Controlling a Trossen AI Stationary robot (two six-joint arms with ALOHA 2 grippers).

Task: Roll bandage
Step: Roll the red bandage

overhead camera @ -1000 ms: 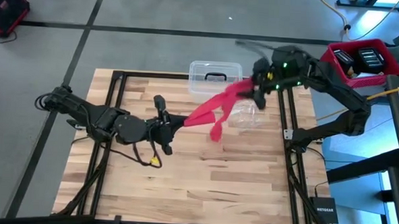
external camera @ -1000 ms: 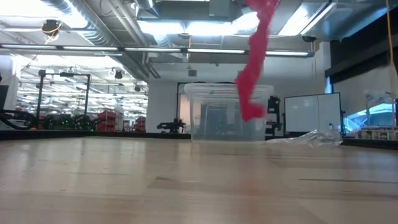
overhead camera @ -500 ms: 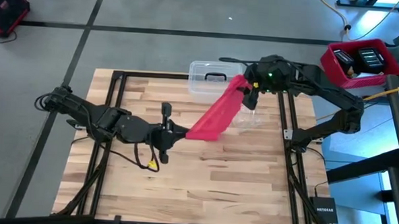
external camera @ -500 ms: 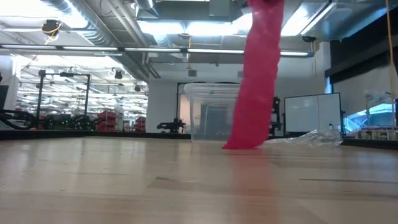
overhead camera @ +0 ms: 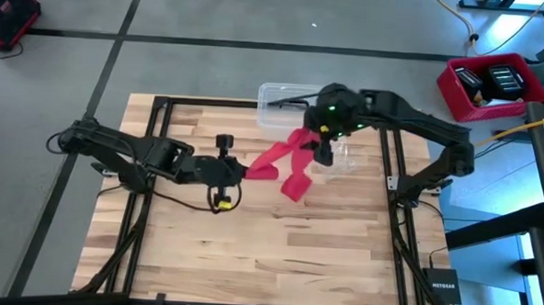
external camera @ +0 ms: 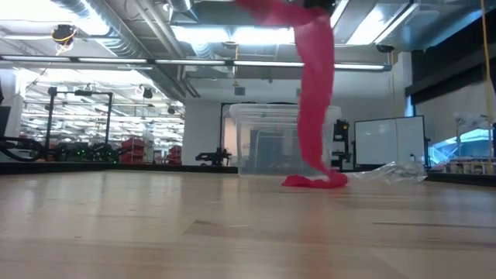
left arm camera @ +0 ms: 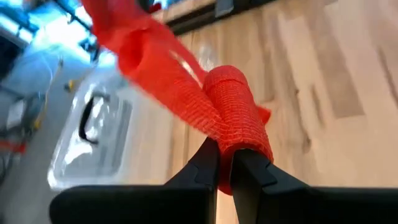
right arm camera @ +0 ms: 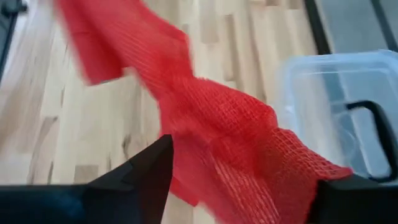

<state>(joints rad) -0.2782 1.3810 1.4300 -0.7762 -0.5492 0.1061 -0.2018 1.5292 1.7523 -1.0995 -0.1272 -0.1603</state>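
The red bandage (overhead camera: 286, 153) runs from a small roll (left arm camera: 239, 118) in my left gripper (overhead camera: 245, 170), near the table's middle, up to my right gripper (overhead camera: 322, 147) in front of the clear box. From there it hangs down (external camera: 314, 93), and its free end (external camera: 314, 181) lies bunched on the table. My left gripper (left arm camera: 225, 174) is shut on the roll. My right gripper's (right arm camera: 239, 180) fingers stand wide apart with the mesh band (right arm camera: 217, 130) spread between them. My left gripper pinches the near end of the red roll (left arm camera: 231, 163) between its two fingers, slanting down from the table's left. The roll sticks out past the fingertips, clear of the table, and the band leaves it toward the right gripper. My right gripper carries the band across its spread fingers (right arm camera: 152, 165), and the mesh reaches both. The band hangs slack below it, with its free end (overhead camera: 293, 186) on the table. Whether it is draped or caught, I cannot tell.
A clear plastic box with a dark handle (overhead camera: 288, 103) stands at the table's far edge, behind the bandage (external camera: 283, 139). A crinkled clear wrapper (overhead camera: 341, 160) lies right of the right gripper. A red bin (overhead camera: 496, 84) stands beyond the table's right side.
My right gripper has moved toward the table's left and near side and come down. The bandage, drawn as a broad band between the grippers half a second ago, is now twisted and slack. Its free end has dropped and bunched on the table.
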